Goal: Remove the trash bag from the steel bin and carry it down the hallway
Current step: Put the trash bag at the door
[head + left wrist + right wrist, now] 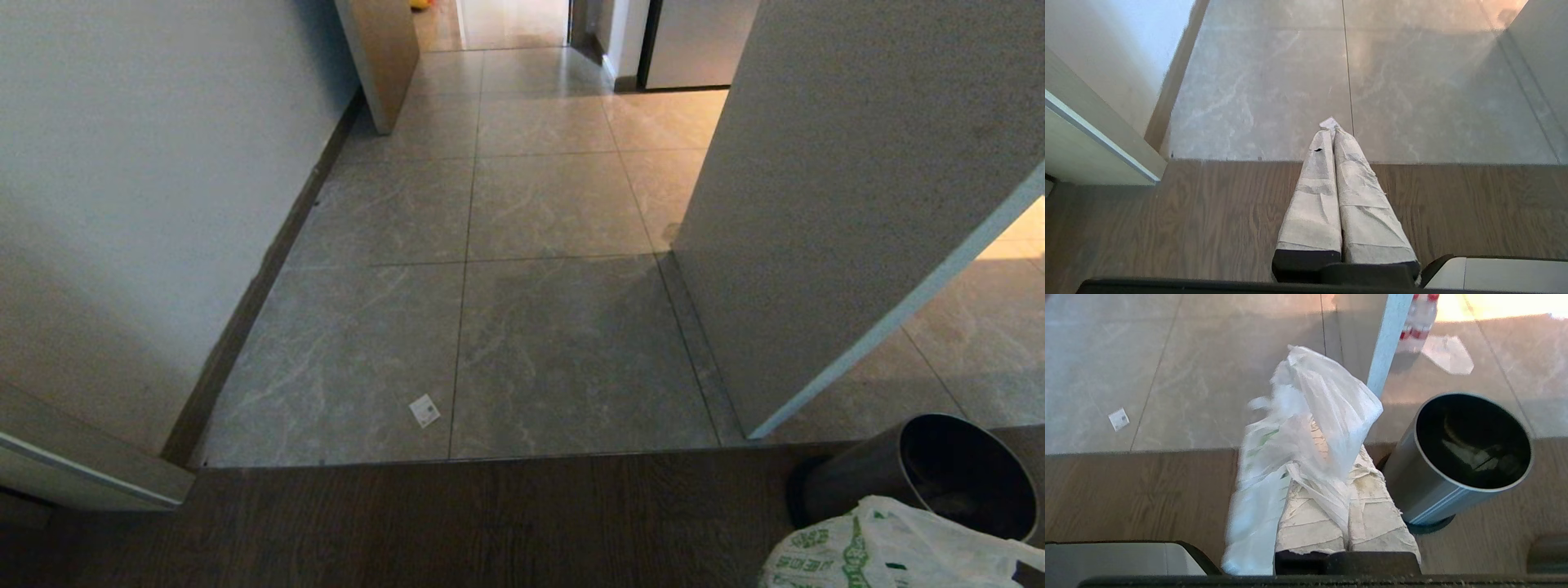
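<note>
You have the trash bag already out of the steel bin, and it hangs over the right gripper, whose taped fingers are pressed together on a fold of the thin plastic. In the head view the bag shows in the lower right corner, just in front of the bin, which stands on the dark wooden floor near the edge of the tiles. The left gripper is closed on nothing and points at the floor ahead of you.

The carrying is, in my judgement, the part that remains. The hallway runs forward between a wall on the left and a partition on the right (the passage looks rather narrow). The bag is held only by a small pinch, so a quick start or turn could let the slippery film slide out. The loose part of the bag could also catch on the bin rim or on the corner of the partition when you drive past. A small paper scrap lies on the tiles in your way, but I think it is harmless.
</note>
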